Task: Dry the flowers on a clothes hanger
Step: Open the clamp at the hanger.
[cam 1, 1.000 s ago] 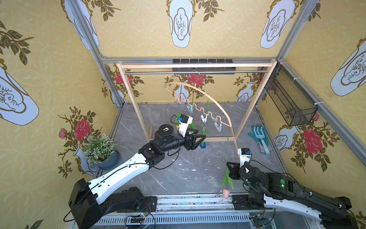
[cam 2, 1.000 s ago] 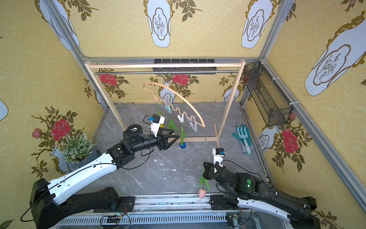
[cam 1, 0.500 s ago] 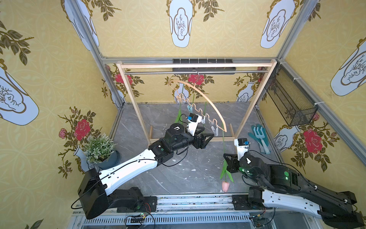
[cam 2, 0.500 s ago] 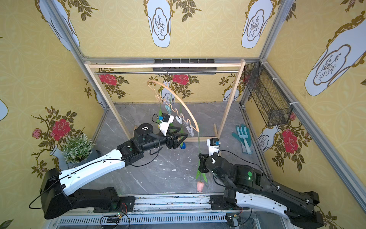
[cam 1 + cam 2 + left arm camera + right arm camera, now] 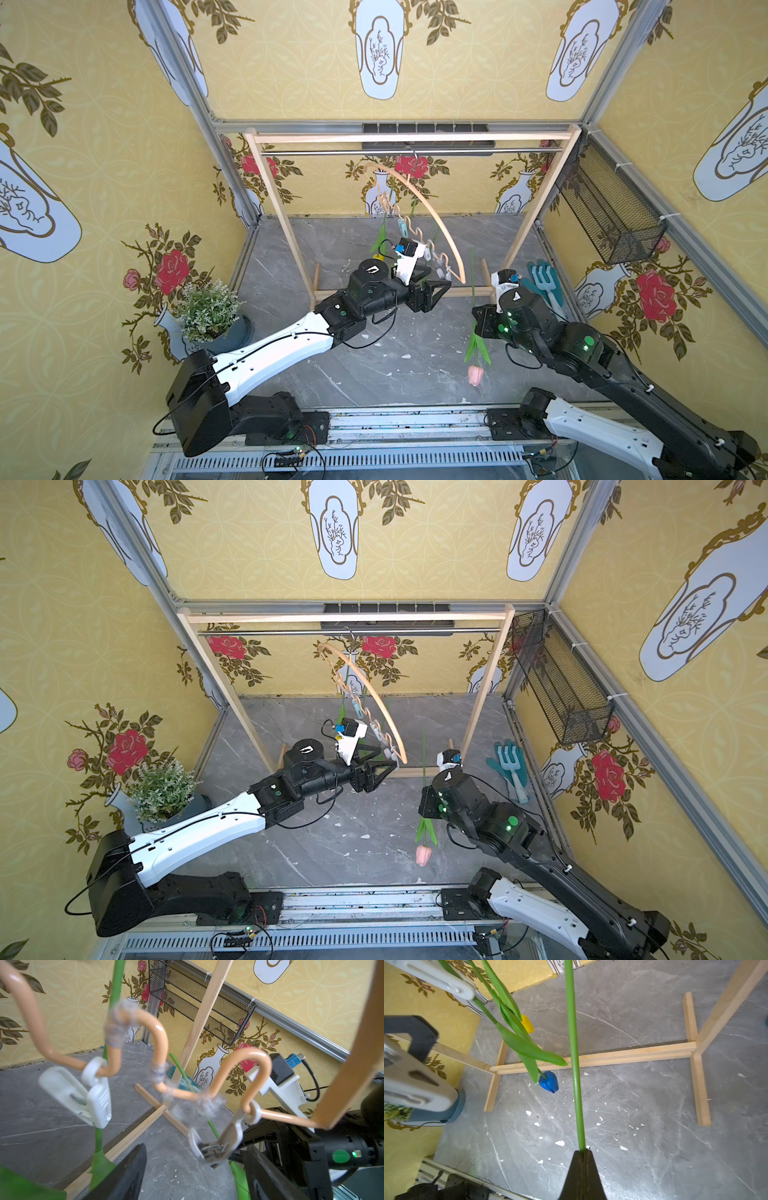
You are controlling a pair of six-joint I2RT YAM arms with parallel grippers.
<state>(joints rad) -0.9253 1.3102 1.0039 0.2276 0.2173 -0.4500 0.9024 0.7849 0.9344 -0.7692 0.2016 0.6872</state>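
the grey marble tabletop [image 5: 374,374] carries a tall wooden rack [image 5: 407,137] across the back, with a metal rail [image 5: 316,152] just under its top bar. the clothes hanger [image 5: 432,216] hangs from that rail by its hook, turned so that its arch runs from the rail down towards the arms, and its low end sits just above the left gripper [image 5: 438,293]. that gripper's jaws stand wide apart, one on each side of the last white clothespin [image 5: 218,1145] on the wavy bar. in the left wrist view the pin dangles between them, and it is not clear whether either jaw touches it. the right gripper [image 5: 582,1154] is clamped tight on the stem of the pink tulip [image 5: 475,375]. it holds the flower upside down in the air, on the right arm's side of the hanger. the head points down above the tabletop and the stem tip reaches up near the hanger's low end. a blue tulip [image 5: 549,1081] and a yellow tulip [image 5: 527,1023] hang head down from the hanger, further along its bar.
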